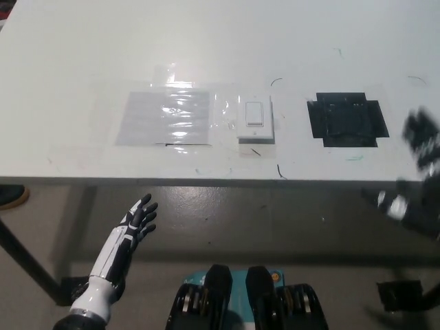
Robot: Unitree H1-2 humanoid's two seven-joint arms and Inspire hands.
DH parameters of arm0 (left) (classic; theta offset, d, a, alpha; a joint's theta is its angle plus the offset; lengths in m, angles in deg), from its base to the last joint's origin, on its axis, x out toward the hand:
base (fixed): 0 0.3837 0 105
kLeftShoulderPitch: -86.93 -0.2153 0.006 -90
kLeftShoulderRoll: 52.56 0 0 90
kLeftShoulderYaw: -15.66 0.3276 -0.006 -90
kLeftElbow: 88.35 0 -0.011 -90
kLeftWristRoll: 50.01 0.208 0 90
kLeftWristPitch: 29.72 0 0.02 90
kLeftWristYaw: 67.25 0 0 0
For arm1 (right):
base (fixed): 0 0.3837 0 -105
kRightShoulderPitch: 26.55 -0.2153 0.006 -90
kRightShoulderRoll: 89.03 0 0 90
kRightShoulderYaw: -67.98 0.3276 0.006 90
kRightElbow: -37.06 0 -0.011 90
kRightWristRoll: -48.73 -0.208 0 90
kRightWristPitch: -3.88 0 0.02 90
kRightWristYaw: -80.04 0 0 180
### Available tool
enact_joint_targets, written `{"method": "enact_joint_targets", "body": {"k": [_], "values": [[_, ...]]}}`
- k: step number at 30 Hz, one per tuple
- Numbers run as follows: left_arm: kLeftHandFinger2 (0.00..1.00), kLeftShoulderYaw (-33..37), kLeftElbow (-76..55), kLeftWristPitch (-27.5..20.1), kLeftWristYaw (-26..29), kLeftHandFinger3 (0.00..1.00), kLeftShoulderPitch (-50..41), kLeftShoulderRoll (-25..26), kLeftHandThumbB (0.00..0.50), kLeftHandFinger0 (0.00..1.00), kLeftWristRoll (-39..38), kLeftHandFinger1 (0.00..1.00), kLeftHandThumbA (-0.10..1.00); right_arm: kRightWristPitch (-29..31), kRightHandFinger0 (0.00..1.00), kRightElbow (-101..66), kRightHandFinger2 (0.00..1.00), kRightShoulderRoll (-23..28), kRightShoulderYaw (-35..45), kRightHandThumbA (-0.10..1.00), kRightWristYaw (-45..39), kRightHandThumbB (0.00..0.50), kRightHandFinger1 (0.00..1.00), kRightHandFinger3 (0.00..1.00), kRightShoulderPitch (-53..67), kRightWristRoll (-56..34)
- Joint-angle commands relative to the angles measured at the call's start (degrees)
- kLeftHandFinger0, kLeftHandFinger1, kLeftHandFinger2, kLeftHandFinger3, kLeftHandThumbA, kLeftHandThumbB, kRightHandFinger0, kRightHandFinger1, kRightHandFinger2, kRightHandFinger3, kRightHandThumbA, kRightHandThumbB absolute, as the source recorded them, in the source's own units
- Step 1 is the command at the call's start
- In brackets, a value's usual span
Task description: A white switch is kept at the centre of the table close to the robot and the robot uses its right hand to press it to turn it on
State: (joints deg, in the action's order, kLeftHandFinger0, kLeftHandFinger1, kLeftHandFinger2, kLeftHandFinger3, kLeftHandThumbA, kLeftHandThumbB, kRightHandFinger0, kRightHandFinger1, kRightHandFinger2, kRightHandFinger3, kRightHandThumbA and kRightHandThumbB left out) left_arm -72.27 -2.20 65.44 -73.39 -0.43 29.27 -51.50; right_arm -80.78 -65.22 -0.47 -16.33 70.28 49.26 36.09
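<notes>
Plainly, the white switch (254,119) lies flat on the table (82,48) just right of the picture's centre, near the front edge, with a patch of shiny clear tape (167,117) just beside it at its 9 o'clock and a square of black tape (347,119) well apart at its 3 o'clock. It looks like a hard plastic wall plate with a tall rocker in its middle: stiff, light and smooth, so it may skid across the tabletop if pushed sideways, though I cannot tell whether anything fixes it down. There is nothing to take hold of; the sensible contact is a fingertip set straight down on one end of the rocker, pressing vertically so the plate stays put. Which end turns it on cannot be read from here. The right hand (419,172) is a blurred black shape at the switch's 4 o'clock, by the table's right front edge and well apart from it; whether its fingers are spread or closed I cannot tell. The left hand (137,218) rests below the table's front edge at about 7 o'clock from the switch, fingers apart and holding nothing.
</notes>
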Motion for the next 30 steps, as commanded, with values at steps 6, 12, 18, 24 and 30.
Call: {"method": "enact_joint_targets", "body": {"k": [6,12,18,24,30], "values": [[1.0,-0.3,-1.7,-1.0,-0.8,1.0,0.0,0.5,0.0,1.0,-0.9,1.0,0.97,-20.0,1.0,6.0,1.0,9.2,-12.2,1.0,-11.7,0.212,1.0,1.0,-30.1,2.4],[1.0,-0.3,-1.7,-1.1,-0.8,1.0,-0.1,0.7,0.0,1.0,-0.5,1.0,1.0,-21.7,1.0,16.3,1.0,9.4,-20.8,1.0,-15.6,0.251,1.0,1.0,-39.9,8.2],[1.0,-0.4,-1.4,-0.8,-1.1,1.0,0.2,0.6,0.0,1.0,-1.5,1.0,0.99,-21.6,1.0,26.7,1.0,8.4,-29.4,1.0,-19.1,0.244,1.0,1.0,-45.7,12.3],[1.0,-0.3,-1.7,-0.6,-0.8,1.0,0.1,0.6,0.0,1.0,-1.0,1.0,1.0,-19.3,1.0,34.1,1.0,7.0,-33.7,1.0,-20.4,0.228,1.0,1.0,-47.3,15.0],[1.0,-0.3,-2.0,-0.3,-0.9,1.0,0.4,0.8,0.0,1.0,-1.3,1.0,1.0,-16.1,1.0,40.6,1.0,6.4,-36.8,1.0,-19.9,0.233,1.0,1.0,-47.7,20.3]]}}
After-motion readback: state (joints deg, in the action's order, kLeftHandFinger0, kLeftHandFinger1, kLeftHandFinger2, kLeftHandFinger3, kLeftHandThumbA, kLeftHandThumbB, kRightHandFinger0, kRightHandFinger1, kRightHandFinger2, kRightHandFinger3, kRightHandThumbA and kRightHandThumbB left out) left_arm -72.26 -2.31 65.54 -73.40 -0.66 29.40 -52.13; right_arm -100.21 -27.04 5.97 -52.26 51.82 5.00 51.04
